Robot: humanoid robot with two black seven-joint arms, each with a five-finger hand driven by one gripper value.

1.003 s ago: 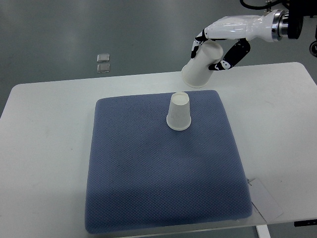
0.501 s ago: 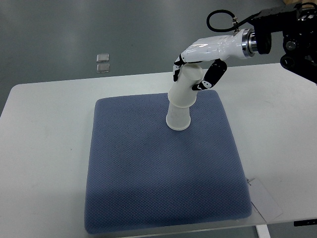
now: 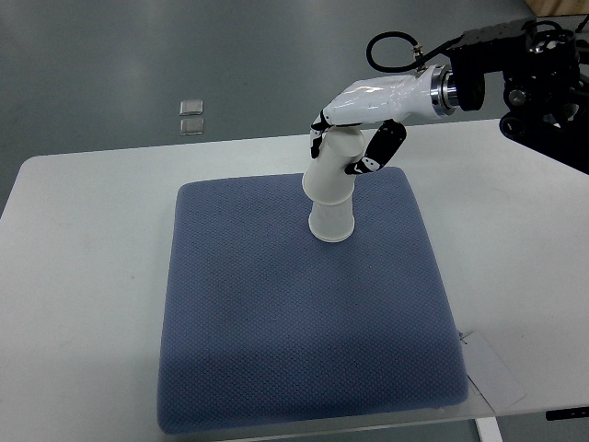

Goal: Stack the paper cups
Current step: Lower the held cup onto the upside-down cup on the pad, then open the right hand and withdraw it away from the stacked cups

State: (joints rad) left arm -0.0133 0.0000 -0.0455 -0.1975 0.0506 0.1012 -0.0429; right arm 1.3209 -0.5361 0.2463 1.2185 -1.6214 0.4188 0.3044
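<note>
We see right hand (image 3: 354,138) wrapped round upper cup (image 3: 333,170), fingers pinching its sides. Upper cup inverted, tilted, mouth over top of lower cup (image 3: 331,221), which stands upside down on blue mat (image 3: 304,341), toward far edge. We judge stacking nearly done: cup not fully seated, needs pushing down square, then release. Left arm not visible.

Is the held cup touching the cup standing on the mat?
Touching. The top view shows the held cup, in the right hand, overlapping the standing cup with no gap.
</note>
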